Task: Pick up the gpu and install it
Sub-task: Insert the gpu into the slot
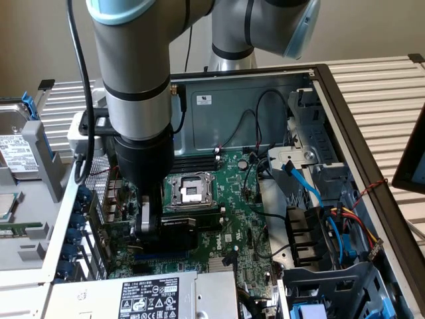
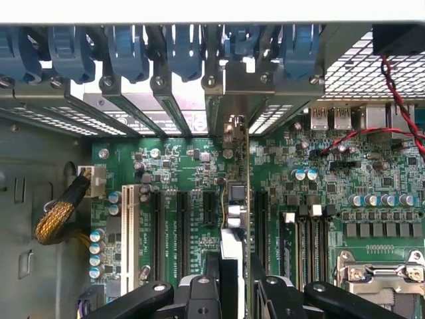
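My gripper (image 1: 149,224) reaches down into the open computer case from a grey arm. It is shut on the gpu (image 1: 174,234), whose black shroud shows just over the green motherboard (image 1: 236,199) near the case's rear wall. In the wrist view the gpu (image 2: 237,196) is seen edge-on, a thin upright card between my black fingers (image 2: 199,294). Its silver bracket (image 2: 234,93) stands against the rear slot openings. The card lines up with the black expansion slots (image 2: 260,219) on the motherboard (image 2: 332,169). I cannot tell whether it sits in a slot.
A CPU socket (image 1: 189,189) lies beside the card. A labelled power supply (image 1: 149,296) fills the near corner. A drive cage with blue and coloured cables (image 1: 319,219) stands at the exterior view's right. Blue slot latches (image 2: 126,46) line the rear. A yellow braided cable (image 2: 56,216) lies by a white slot (image 2: 127,226).
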Controlling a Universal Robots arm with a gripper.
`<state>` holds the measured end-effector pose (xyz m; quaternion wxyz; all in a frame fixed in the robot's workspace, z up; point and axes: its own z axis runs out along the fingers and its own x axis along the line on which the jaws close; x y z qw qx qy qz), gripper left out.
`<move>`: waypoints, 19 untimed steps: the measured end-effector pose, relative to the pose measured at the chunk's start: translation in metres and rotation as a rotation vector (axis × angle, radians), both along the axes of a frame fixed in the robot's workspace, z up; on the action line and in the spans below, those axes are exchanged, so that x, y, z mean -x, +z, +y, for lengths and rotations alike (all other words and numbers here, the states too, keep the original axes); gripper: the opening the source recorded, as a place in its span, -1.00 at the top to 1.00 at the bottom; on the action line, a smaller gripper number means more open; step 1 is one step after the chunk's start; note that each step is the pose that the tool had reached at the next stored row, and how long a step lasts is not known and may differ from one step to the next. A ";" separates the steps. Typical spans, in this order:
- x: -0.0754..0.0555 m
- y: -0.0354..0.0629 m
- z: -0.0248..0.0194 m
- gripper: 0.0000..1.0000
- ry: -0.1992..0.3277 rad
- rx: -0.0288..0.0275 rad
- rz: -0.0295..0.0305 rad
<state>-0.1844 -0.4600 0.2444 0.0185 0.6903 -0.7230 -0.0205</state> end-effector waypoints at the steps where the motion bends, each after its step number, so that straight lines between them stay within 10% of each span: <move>1: 0.000 0.0000 0.0000 0.46 0.000 -0.0001 0.0000; 19: -0.003 0.0003 -0.0002 0.46 0.000 0.0002 -0.0040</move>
